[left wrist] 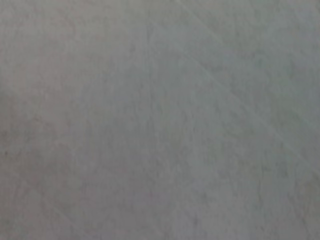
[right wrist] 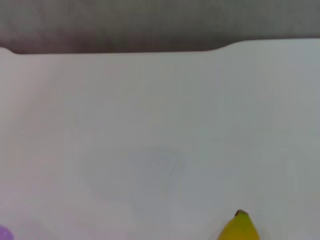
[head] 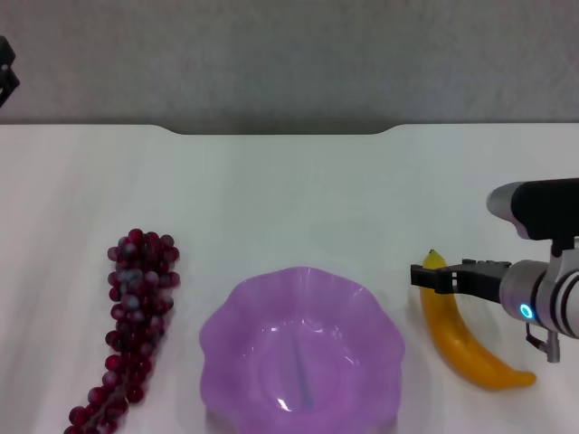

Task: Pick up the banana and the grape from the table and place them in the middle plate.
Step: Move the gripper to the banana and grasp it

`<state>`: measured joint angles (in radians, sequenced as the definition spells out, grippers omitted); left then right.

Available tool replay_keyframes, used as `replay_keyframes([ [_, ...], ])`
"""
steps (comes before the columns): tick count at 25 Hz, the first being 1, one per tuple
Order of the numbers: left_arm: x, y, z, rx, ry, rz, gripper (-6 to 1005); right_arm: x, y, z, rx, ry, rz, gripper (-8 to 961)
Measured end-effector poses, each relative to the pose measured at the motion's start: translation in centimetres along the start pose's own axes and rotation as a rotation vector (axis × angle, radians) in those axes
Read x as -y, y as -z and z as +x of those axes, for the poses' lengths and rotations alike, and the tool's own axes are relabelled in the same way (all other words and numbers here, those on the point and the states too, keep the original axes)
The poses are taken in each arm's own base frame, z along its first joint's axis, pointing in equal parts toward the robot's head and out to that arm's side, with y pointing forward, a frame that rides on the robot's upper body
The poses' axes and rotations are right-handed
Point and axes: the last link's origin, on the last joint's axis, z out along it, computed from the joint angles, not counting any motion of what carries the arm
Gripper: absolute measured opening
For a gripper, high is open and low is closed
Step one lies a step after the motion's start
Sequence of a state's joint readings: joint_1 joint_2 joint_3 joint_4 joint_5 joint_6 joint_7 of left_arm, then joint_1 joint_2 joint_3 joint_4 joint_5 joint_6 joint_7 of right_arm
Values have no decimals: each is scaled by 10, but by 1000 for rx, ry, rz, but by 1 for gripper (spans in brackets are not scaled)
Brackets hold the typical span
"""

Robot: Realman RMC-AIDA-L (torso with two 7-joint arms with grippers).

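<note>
The banana (head: 466, 342) lies on the white table (head: 298, 199) to the right of the middle plate (head: 301, 357), a translucent purple scalloped bowl that is empty. My right gripper (head: 423, 277) is open and reaches in from the right, just over the banana's far end. The banana's tip also shows in the right wrist view (right wrist: 239, 227). The grape bunch (head: 134, 321) lies left of the plate, its thin end toward the near edge. My left gripper (head: 5, 74) is parked far back at the left edge, with only a dark part showing.
The table's notched far edge (head: 280, 132) meets a grey wall. The left wrist view shows only a plain grey surface. A sliver of the purple plate (right wrist: 4, 233) shows in the right wrist view.
</note>
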<state>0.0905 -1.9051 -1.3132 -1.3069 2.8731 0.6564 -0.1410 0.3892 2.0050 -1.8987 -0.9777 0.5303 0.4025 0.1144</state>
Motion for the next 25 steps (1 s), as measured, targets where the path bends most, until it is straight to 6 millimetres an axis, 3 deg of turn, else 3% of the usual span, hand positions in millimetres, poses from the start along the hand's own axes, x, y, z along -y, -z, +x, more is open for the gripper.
replay_keyframes([
  [14,-2,-2,0,0,3,-8,874,-1,-15,6,-84,-9,5,882],
  [25,-2,-1,0,-5,2,-8,876,-1,-17,5,-98,26,6,700],
])
